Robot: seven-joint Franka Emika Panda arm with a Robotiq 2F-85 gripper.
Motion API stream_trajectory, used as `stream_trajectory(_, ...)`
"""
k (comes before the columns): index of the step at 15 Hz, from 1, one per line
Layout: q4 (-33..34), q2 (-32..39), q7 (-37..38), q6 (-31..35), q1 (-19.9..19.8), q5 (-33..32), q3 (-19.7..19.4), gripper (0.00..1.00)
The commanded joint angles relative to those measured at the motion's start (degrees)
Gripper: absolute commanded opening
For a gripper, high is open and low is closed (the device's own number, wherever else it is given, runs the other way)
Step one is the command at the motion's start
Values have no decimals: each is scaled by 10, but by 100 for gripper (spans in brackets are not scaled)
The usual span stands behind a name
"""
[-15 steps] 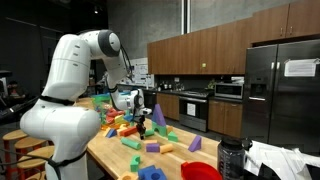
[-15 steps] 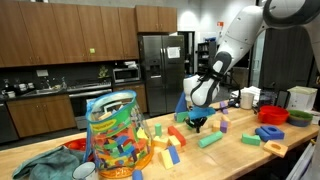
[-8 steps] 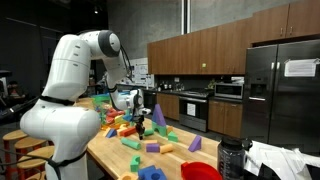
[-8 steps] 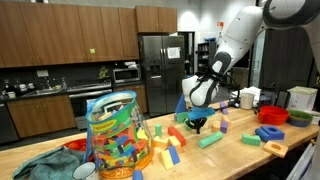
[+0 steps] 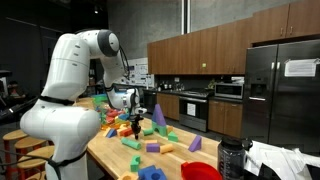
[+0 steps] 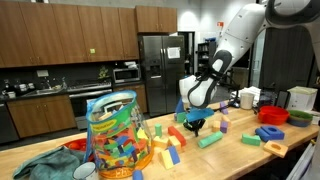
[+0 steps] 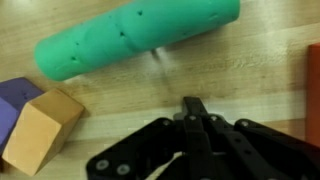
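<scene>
1. We see the gripper (image 7: 193, 106) with its two black metal fingers pressed tight together and nothing between them, just above the table.
2. Nearest to it is a green cylinder (image 7: 135, 40). It lies on its side ahead of the fingertips and clear of them. Its skin is matte and foam-like, with a few small pits and rounded ends.
3. The table (image 7: 150, 95) is pale wood with fine, straight grain.
4. At the left of the wrist view sits a tan cube (image 7: 40, 128) with flat faces and crisp edges, pressed against a purple block (image 7: 14, 100). A red block (image 7: 312, 75) shows only as a strip at the right edge.
5. In that view we count four pieces: one cylinder, one cube, one purple block and one red block.
6. In an exterior view, one clear container (image 6: 115, 135) is packed with coloured blocks, too many for us to count. One glossy red bowl (image 6: 273, 115) stands further along the table.
</scene>
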Motion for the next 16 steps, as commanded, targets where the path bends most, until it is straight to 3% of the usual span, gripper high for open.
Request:
stream_trajectory(1,-11,-12,0,43,-8,9,18,0)
stream_trajectory(16,5,35,82,176,13,1,-18,0)
